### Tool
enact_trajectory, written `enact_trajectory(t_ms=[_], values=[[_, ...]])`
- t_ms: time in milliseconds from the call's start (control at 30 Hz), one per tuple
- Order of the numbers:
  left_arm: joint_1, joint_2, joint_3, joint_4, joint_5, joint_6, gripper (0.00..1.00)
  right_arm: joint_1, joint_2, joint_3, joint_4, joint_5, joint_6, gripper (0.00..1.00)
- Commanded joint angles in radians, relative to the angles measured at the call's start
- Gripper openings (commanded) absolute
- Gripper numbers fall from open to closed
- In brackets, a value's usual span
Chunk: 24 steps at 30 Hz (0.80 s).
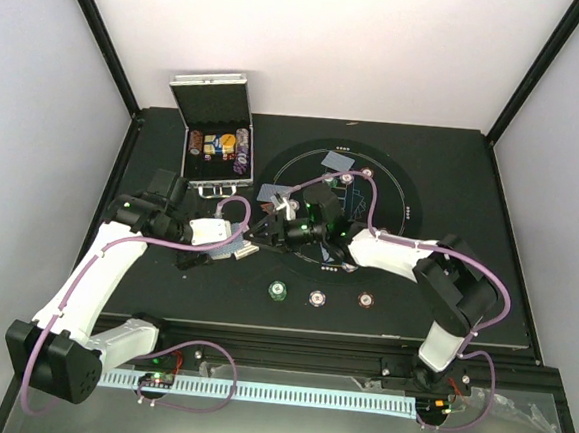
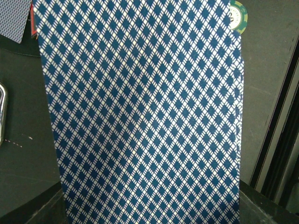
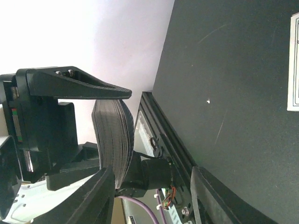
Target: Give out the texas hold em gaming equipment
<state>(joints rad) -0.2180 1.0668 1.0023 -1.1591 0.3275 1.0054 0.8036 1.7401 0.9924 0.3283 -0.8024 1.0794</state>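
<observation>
Deck of cards (image 2: 140, 116), one, pinched in left claw (image 3: 112, 135); right claw (image 3: 154, 196) wide; three chips (image 1: 317, 298) nearby.

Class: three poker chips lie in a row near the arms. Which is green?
The leftmost chip; the middle chip is white, the right chip brown-red.

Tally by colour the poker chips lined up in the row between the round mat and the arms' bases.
green chip: 1
white chip: 1
brown-red chip: 1
Total: 3
</observation>
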Motion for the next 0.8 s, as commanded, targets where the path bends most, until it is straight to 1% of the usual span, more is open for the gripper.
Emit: enact_trajectory(t_ms=[0,67,200,333,433,500,567,667,767], values=[[0.000,-0.014,0.044,-0.008,0.016,-0.004,0.02,0.004,-0.014,0.016,-0.044,0.026,-0.035,0.47],[0.000,-0.015,0.043,-0.010,0.013,-0.002,0.02,-0.001,-0.023,0.024,-0.085,0.040,-0.054,0.47],[0.000,-0.017,0.044,-0.010,0.010,-0.001,0.01,-0.030,-0.061,-0.001,-0.109,0.059,-0.062,0.49],[0.000,-0.017,0.041,-0.009,0.014,-0.002,0.02,-0.042,-0.100,-0.019,-0.109,0.075,-0.062,0.56],[0.000,-0.014,0.040,-0.007,0.019,-0.003,0.02,-0.025,-0.094,-0.001,-0.088,0.064,-0.049,0.63],[0.000,-0.013,0.041,-0.006,0.020,-0.004,0.02,-0.004,-0.076,0.029,-0.089,0.055,-0.048,0.65],[0.000,-0.014,0.043,-0.006,0.019,-0.004,0.02,0.017,-0.053,0.057,-0.089,0.050,-0.045,0.65],[0.000,-0.016,0.043,-0.006,0.014,-0.002,0.01,0.041,-0.019,0.093,-0.079,0.041,-0.035,0.61],[0.000,-0.015,0.042,-0.006,0.011,-0.001,0.02,0.061,0.004,0.116,-0.071,0.037,-0.028,0.52]])
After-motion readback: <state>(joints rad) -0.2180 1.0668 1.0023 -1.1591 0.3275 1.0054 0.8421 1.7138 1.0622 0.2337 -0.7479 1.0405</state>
